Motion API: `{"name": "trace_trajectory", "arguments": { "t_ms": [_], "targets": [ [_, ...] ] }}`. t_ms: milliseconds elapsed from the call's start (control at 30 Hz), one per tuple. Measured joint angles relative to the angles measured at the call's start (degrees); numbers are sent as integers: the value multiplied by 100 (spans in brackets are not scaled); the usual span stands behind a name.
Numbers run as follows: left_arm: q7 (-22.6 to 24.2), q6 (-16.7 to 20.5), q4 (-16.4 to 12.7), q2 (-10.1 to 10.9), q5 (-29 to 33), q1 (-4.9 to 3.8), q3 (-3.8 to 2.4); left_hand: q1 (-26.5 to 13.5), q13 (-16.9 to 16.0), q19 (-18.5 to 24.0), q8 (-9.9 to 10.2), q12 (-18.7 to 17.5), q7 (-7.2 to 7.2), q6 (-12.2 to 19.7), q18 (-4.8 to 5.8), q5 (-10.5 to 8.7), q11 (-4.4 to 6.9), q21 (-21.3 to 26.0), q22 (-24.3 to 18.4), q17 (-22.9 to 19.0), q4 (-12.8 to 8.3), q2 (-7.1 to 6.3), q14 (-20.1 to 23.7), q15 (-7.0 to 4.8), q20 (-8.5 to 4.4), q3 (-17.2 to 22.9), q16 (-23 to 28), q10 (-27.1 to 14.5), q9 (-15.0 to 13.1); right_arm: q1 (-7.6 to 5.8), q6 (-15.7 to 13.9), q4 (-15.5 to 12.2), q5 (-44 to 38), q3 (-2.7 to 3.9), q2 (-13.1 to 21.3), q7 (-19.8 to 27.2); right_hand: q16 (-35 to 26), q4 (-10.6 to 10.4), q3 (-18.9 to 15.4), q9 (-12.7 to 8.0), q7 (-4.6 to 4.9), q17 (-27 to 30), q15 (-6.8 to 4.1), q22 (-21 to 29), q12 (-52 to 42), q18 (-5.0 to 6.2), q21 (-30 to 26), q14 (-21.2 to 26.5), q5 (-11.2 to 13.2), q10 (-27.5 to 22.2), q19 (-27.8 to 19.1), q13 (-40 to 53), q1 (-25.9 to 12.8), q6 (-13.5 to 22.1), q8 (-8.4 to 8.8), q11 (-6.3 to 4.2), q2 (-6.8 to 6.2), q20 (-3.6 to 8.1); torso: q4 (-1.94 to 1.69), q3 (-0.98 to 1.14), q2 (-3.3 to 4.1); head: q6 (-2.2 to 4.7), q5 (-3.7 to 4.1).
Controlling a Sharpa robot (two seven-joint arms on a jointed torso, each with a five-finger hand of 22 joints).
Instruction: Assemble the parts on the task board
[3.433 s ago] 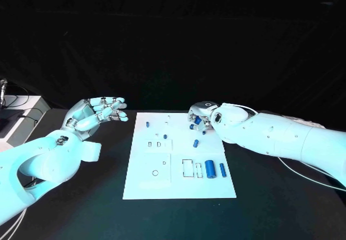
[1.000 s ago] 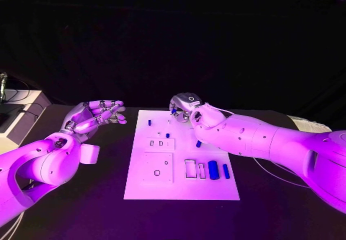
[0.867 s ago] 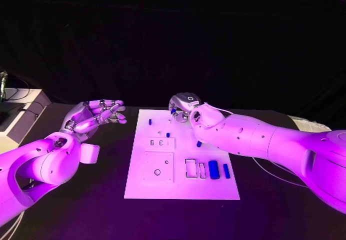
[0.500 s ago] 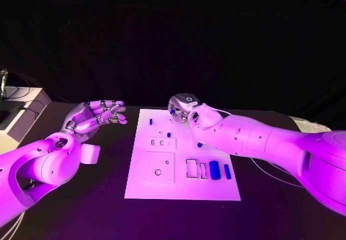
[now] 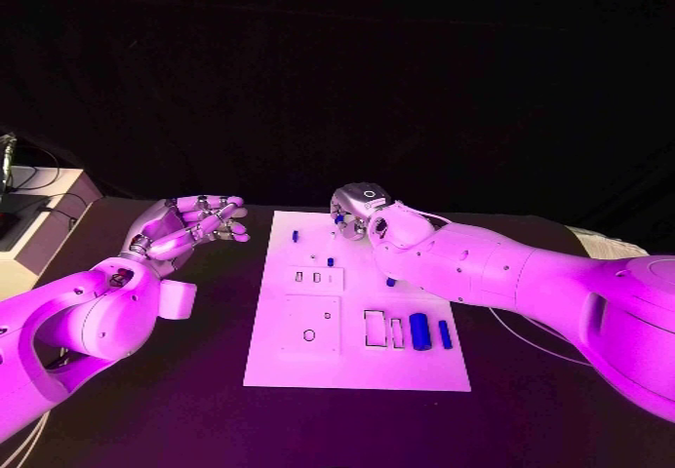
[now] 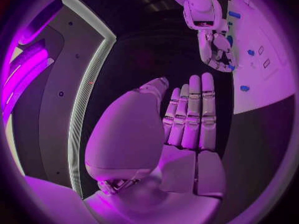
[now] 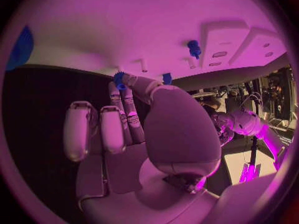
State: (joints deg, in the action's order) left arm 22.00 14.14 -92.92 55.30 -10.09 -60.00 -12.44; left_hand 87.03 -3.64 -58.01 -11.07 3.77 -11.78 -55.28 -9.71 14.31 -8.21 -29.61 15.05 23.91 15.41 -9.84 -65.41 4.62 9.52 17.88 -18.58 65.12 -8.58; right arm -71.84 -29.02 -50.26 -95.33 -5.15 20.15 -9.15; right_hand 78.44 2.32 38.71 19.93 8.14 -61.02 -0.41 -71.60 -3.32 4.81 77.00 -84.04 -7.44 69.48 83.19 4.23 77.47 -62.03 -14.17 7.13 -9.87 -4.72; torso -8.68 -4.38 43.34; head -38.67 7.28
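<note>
The white task board [image 5: 352,361] lies in the middle of the black table. My right hand [image 5: 360,209] is down at its far edge and pinches a small blue part [image 7: 118,79] at its fingertips; the left wrist view shows that hand [image 6: 214,44] beside the board [image 6: 264,92]. On the board are a small blue peg [image 5: 296,235], two more small blue parts [image 5: 330,261] [image 5: 390,282], a thick blue cylinder [image 5: 419,331] and a thin blue pin [image 5: 445,334]. My left hand [image 5: 190,226] is raised left of the board, fingers apart, holding nothing.
A raised white block with two slots [image 5: 315,278] sits mid-board, a ring-shaped hole [image 5: 308,334] and two rectangular recesses [image 5: 376,329] nearer me. A pale box [image 5: 31,210] stands at the table's left edge. A white cable [image 5: 541,348] trails under the right arm.
Since 3.4 s ago my right hand has carried the blue part leftward along the board's far edge. Over the last second it barely moves. The left hand stays still.
</note>
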Motion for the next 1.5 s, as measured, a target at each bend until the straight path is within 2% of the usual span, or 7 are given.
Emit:
{"name": "trace_trajectory", "arguments": {
  "t_ms": [500, 900, 1033, 1167, 1233, 1333, 1500],
  "targets": [
    [-17, -16, 15, -9, -10, 1, -1, 0, 0, 0, 0, 0, 0, 0, 0, 0, 0, -3, 5, 0, 0, 0, 0, 0, 0, 0, 0, 0, 1, 7, 44, 153, -22, -7, -91, -13, 0, -52, -30, 47, 62, 135, 0, 194, -3, 1, -133, 0, 67, -102, -84, 0, -13, 388, 129, -102, 22, -84, -10, -10, 14, -2, -12],
    [-32, -28, 50, -38, -18, 1, -1, -23, 0, 20, 0, 0, 0, 0, 0, 0, -20, -26, 17, 13, 0, -23, 42, 1, 21, 0, 0, -20, 1, 20, 44, 245, 31, -14, -135, 6, 0, -76, -53, 51, 77, 167, 37, 221, -26, 1, -140, 6, 81, -125, -104, 22, -131, 443, 162, -125, -36, -104, -17, -19, 25, 18, -20],
    [-35, -34, 66, -48, -22, 1, -1, -23, 0, 20, 0, 0, 0, 0, 0, 0, -20, -25, 17, 13, 0, -23, 42, 0, 21, 0, 0, -20, 1, 20, 33, 253, 53, -14, -127, 7, 0, -128, -103, 54, 94, 267, 47, 311, -47, 1, -234, 0, 101, -186, -148, 0, -234, 562, 230, -203, -139, -147, -14, -18, 26, 20, -23],
    [-38, -38, 71, -51, -25, 1, -1, -23, 0, 41, 0, 0, 0, 0, 1, 0, -20, -25, 17, 20, 0, -23, 42, 0, 0, 0, 0, -20, 1, 22, 26, 184, 78, -16, -69, 12, -88, -224, -211, 63, 107, 465, 105, 692, -25, 2, -555, 20, 99, -570, -331, -39, -324, 699, 316, -130, -302, -184, -14, -20, 27, 20, -27],
    [-40, -40, 73, -51, -27, 1, -1, -23, 0, 41, 0, 0, -20, 20, 1, -13, -20, -24, 19, 20, 0, -23, 42, 0, 0, 0, 0, -20, 1, 24, 14, 104, 86, -18, -9, 14, -119, -244, -442, 65, 82, 559, 105, 811, -23, 1, -667, 20, 99, -692, -353, -38, -330, 801, 389, -133, -434, -163, -15, -20, 27, 15, -34],
    [-42, -43, 76, -45, -29, 1, -1, -23, 0, 41, 0, 0, -20, 20, 1, -20, -20, -24, 23, 21, 0, -23, 42, 0, 0, 0, 0, -20, 1, 26, -22, -76, 93, -18, 133, 13, -156, -321, -959, 58, 39, 694, 107, 980, -23, 2, -836, 23, 99, -846, -402, -18, -266, 921, 488, -139, -481, -154, -14, -19, 27, 15, -47],
    [-43, -57, 93, -27, -32, 1, -1, -65, -1, 71, 26, 0, -20, 20, 1, -20, -20, -46, 33, 45, 0, -65, 73, 31, 30, 0, 0, -20, 1, 25, -117, -466, 111, -7, 462, -2, -190, -570, -2021, -4, -2, 794, 125, 1109, -23, 2, -994, 41, 99, -954, -401, 15, 116, 963, 605, -111, -231, -154, 4, -15, 29, 35, -63]
  ]
}}
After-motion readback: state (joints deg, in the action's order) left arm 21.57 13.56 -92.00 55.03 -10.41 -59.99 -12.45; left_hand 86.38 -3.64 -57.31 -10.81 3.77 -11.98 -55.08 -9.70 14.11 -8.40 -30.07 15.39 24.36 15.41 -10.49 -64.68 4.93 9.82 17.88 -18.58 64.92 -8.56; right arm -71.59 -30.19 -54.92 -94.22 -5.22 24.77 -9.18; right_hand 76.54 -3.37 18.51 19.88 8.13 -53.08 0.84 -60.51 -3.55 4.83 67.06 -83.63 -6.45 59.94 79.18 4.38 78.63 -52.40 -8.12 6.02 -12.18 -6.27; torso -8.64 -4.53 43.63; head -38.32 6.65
